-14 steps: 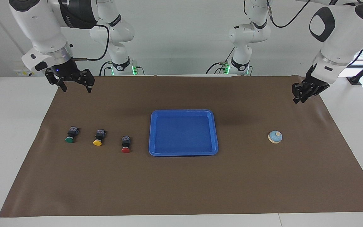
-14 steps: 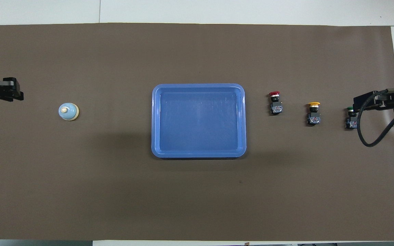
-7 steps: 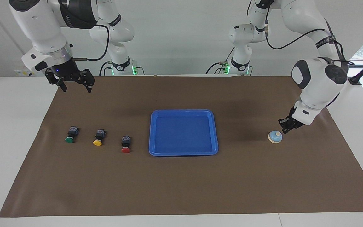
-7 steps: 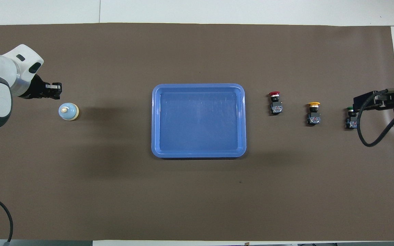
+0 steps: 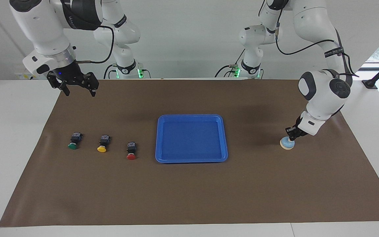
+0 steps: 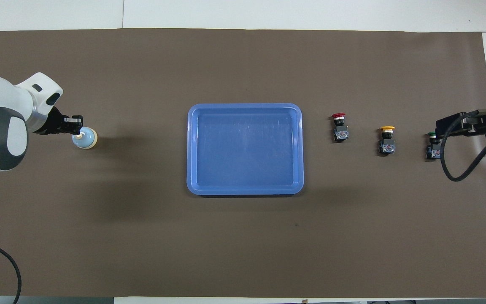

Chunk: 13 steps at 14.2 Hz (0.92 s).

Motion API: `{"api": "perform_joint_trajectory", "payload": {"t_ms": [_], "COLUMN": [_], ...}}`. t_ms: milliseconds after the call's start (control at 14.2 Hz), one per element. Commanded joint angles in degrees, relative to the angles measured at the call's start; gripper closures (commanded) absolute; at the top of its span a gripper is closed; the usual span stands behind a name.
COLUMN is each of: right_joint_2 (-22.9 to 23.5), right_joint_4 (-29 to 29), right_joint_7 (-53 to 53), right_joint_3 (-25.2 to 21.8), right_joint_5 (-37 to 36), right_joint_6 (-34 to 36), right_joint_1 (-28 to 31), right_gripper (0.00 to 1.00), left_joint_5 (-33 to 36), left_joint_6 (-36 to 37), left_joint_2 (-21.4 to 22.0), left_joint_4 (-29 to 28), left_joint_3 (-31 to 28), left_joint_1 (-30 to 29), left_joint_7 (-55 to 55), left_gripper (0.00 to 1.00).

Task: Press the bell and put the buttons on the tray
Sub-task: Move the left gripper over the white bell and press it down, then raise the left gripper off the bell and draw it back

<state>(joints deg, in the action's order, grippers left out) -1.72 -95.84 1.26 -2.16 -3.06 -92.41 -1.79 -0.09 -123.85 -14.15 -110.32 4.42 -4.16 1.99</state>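
Bell (image 5: 287,143) under my closed left hand (image 5: 291,135); three buttons (image 5: 101,144) lie outside the tray (image 5: 191,160); my open right hand (image 5: 76,86) waits.

In the overhead view, at the right edge of the frame, the right gripper (image 6: 445,126) and its cable hide part of the green button (image 6: 433,147). At the left of the overhead view and the right of the facing view the left gripper (image 5: 291,135) covers the knob of the bell (image 5: 287,144). Both arms are cut by the frame edges.
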Motion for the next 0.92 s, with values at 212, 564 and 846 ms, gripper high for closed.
{"api": "perform_joint_trajectory", "payload": {"t_ms": [212, 564, 846], "right_joint_2": [-0.1, -0.1, -0.1], "right_joint_4": [0.0, 0.0, 0.0], "right_joint_7": [-1.7, -1.7, -1.7], "right_joint_3": [0.4, 0.4, 0.4], "right_joint_5": [0.6, 0.6, 0.6], "right_joint_6": [0.8, 0.8, 0.8], "right_joint_1": [0.7, 0.7, 0.7], "right_gripper": [0.0, 0.0, 0.0], "left_joint_5": [0.7, 0.7, 0.7], "left_joint_6": [-2.5, -8.8, -4.0], "left_joint_2": [1.8, 1.5, 1.8], "left_joint_4": [-3.5, -8.1, -4.5], "left_joint_3": [0.1, 0.0, 0.0], "left_joint_1": [-1.2, -1.4, -1.6], "left_joint_7": [-0.7, -0.5, -0.9], "left_gripper": [1.0, 1.0, 1.0]}}
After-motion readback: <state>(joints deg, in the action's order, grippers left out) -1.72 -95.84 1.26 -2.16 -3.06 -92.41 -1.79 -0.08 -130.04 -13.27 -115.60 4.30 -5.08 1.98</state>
